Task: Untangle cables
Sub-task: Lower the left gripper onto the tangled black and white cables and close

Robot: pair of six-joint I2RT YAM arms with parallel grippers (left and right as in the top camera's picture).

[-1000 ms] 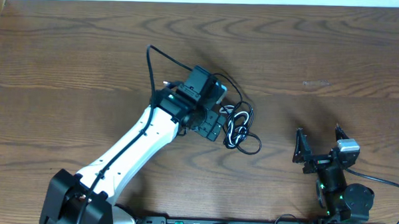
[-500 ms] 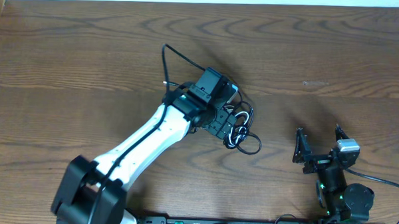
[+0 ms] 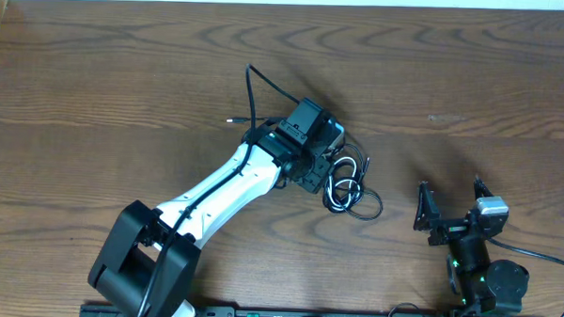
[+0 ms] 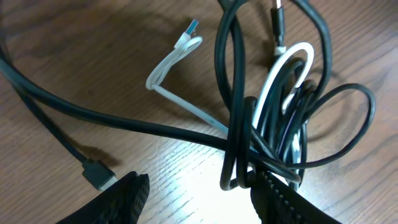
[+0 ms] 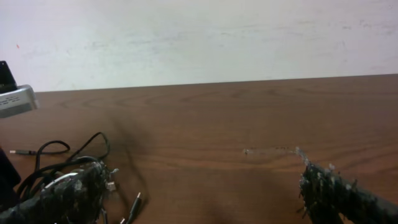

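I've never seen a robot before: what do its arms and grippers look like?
The left arm is white with black joints and a black cable along it. The right arm is black with a silver camera block and rough black fingers. Both show green lights.

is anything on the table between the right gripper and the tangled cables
Nothing visible: only bare table lies between the right gripper and the cables. The left gripper sits at the tangle's far side, not in that path.

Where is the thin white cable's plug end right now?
Left wrist view, top centre: the white cable's blue-tipped plug lies on the wooden table, free, just left of the tangled black cable loops.
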